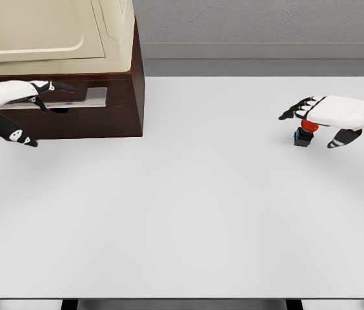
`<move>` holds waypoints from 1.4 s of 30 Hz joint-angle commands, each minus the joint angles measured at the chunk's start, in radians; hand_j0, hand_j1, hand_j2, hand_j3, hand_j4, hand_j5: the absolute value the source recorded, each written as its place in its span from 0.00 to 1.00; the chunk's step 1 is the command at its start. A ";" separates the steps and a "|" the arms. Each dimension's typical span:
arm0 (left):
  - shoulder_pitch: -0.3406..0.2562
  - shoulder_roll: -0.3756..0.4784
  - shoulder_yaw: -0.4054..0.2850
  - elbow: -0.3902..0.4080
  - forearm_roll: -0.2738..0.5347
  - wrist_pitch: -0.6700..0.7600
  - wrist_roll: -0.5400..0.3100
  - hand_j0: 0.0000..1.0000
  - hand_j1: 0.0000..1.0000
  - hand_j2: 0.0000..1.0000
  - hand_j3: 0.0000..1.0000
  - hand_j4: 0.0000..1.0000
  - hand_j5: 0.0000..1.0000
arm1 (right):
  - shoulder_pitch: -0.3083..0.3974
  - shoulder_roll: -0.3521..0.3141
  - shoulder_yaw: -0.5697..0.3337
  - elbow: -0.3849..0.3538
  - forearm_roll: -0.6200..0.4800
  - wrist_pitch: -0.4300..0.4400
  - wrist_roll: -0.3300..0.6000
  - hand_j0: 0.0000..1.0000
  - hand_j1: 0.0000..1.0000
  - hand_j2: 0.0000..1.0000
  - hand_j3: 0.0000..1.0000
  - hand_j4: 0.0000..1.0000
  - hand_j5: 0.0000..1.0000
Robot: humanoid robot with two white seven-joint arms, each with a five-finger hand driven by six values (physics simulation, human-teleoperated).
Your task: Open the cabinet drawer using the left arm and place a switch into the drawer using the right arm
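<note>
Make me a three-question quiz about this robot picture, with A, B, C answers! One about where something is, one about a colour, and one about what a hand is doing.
1. Where is the cabinet?
A. far left of the table
B. table's middle
C. near right corner

2. What colour is the top of the switch?
A. green
B. red
C. yellow

3. What is the right hand doing?
A. resting flat on the table
B. pulling the drawer
C. hovering over the switch, fingers open

Answers: 1 A, it stands at the upper left. 2 B, a red cap on a dark base. 3 C, fingers spread above the switch; the left hand is at the drawer handle.
</note>
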 commanded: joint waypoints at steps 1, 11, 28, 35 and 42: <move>0.000 0.052 -0.005 -0.014 -0.036 -0.050 0.003 1.00 1.00 1.00 1.00 1.00 1.00 | 0.000 0.001 0.002 -0.001 -0.005 0.003 0.000 1.00 1.00 1.00 1.00 1.00 1.00; 0.005 0.087 -0.007 -0.017 -0.033 -0.150 0.003 1.00 1.00 1.00 1.00 1.00 1.00 | -0.014 0.015 0.025 0.007 -0.005 0.003 0.000 1.00 1.00 1.00 1.00 1.00 1.00; 0.006 -0.002 -0.007 0.061 -0.044 -0.052 0.005 1.00 1.00 1.00 1.00 1.00 1.00 | -0.072 0.068 0.070 0.122 0.026 0.003 0.000 1.00 1.00 1.00 1.00 1.00 1.00; 0.006 -0.002 -0.007 0.081 -0.059 -0.054 0.005 1.00 1.00 1.00 1.00 1.00 1.00 | -0.072 0.071 0.088 0.135 0.032 0.003 0.000 1.00 1.00 1.00 1.00 1.00 1.00; 0.006 -0.003 -0.007 0.075 -0.063 -0.054 0.003 0.99 0.99 0.99 0.99 0.99 0.99 | -0.083 0.076 0.088 0.162 0.032 0.003 0.000 1.00 1.00 1.00 1.00 1.00 1.00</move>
